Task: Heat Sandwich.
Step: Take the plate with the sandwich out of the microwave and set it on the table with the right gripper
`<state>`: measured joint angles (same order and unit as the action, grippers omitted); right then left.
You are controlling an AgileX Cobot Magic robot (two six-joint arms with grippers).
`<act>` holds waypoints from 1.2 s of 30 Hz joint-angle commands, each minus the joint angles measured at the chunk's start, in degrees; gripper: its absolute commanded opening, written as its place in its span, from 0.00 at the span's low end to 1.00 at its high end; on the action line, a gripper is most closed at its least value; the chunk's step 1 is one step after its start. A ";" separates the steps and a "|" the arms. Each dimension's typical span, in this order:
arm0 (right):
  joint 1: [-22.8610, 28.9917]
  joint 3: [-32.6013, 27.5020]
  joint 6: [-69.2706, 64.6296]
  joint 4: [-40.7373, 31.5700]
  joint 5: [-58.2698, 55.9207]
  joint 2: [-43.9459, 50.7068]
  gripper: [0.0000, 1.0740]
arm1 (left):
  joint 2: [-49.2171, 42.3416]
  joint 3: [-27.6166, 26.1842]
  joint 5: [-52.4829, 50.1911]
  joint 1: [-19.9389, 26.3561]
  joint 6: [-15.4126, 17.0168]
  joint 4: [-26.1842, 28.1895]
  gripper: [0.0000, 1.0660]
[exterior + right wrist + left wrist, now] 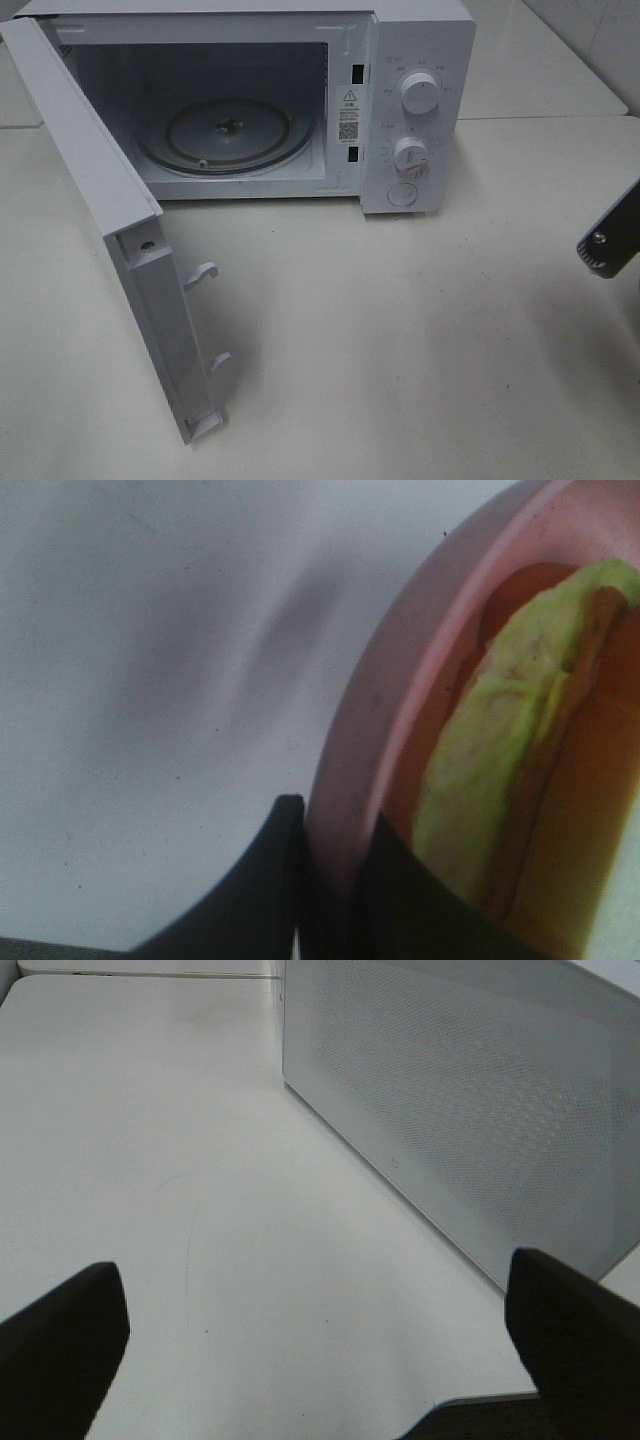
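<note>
Right wrist view: the right claw (330,880) is pinched on the rim of the pink plate (360,730), one finger (250,890) outside the rim and the other inside. On the plate, just beyond the inner finger, lies the sandwich (500,780), its yellow-green filling facing the claw. Exterior high view: the microwave (420,60) stands with its door (100,190) swung wide, and only the glass turntable (225,135) lies inside. Left wrist view: the left claw (320,1345) hangs spread wide over the table (150,1140), holding nothing, the door's mesh panel ahead of it.
</note>
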<state>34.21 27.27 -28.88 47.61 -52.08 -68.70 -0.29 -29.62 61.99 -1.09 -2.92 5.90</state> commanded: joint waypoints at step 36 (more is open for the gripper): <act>-0.17 7.28 -40.45 14.55 6.19 -39.99 0.07 | -0.29 0.17 -0.74 0.11 0.23 0.46 0.91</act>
<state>34.21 34.26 -67.55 60.10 -44.06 -107.66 -0.29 -29.62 61.99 -1.09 -2.92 5.90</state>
